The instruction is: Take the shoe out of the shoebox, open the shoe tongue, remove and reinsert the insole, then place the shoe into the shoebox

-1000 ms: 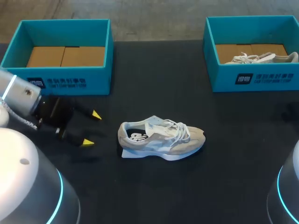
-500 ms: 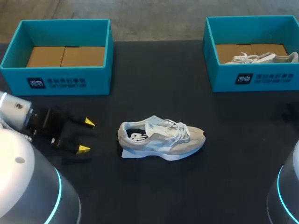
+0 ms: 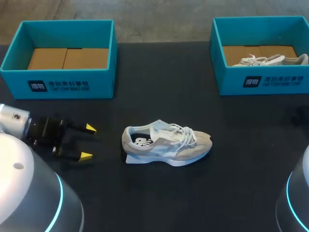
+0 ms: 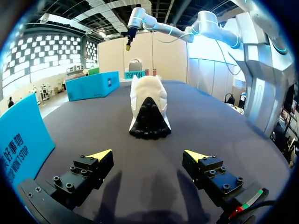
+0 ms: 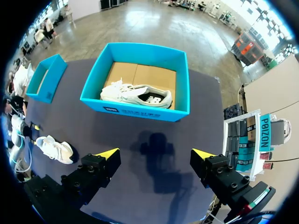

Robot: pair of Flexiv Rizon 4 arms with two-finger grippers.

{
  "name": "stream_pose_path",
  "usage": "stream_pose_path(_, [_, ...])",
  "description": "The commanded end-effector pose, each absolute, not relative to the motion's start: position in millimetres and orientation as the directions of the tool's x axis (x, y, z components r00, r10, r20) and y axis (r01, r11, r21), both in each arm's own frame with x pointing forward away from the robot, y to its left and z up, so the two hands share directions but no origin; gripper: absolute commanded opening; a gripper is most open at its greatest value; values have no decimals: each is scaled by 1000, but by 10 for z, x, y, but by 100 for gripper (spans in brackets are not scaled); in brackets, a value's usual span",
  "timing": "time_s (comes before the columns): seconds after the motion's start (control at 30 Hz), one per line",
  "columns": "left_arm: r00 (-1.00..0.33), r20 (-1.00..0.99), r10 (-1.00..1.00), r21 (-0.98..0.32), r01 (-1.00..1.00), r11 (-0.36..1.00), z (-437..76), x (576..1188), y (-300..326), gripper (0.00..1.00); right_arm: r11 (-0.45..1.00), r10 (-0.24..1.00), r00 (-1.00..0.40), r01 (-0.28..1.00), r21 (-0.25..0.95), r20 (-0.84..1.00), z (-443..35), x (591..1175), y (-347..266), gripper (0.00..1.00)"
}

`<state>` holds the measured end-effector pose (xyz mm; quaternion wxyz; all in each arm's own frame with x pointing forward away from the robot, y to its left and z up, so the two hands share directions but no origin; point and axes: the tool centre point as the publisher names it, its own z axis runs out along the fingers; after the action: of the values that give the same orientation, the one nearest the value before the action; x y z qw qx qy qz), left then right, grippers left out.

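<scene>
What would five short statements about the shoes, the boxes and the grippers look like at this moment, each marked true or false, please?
1. The shoe on the table lies outside both boxes. True.
2. The left shoebox holds a shoe. False: only its cardboard bottom shows.
3. The left gripper is shut on the shoe. False: it is open, apart from the heel.
4. The right shoebox holds a second shoe. True.
5. The right gripper holds an insole. False: it is open and empty.
</scene>
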<state>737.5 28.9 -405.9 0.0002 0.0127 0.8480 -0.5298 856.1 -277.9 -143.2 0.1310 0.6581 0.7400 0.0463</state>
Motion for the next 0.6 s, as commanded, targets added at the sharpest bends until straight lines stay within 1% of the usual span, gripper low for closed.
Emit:
stream_pose_path(0.03, [-1000, -16, 15, -900, 21, 436, -4030, 7360, 275, 100, 129, 986, -98, 962, 241, -134, -1434, 8564, -2776, 100])
stream_pose_path(0.6, [-999, -32, -19, -909, 21, 417, -4055, 7422, -347, 100, 129, 986, -98, 962, 241, -134, -1434, 8564, -2776, 100])
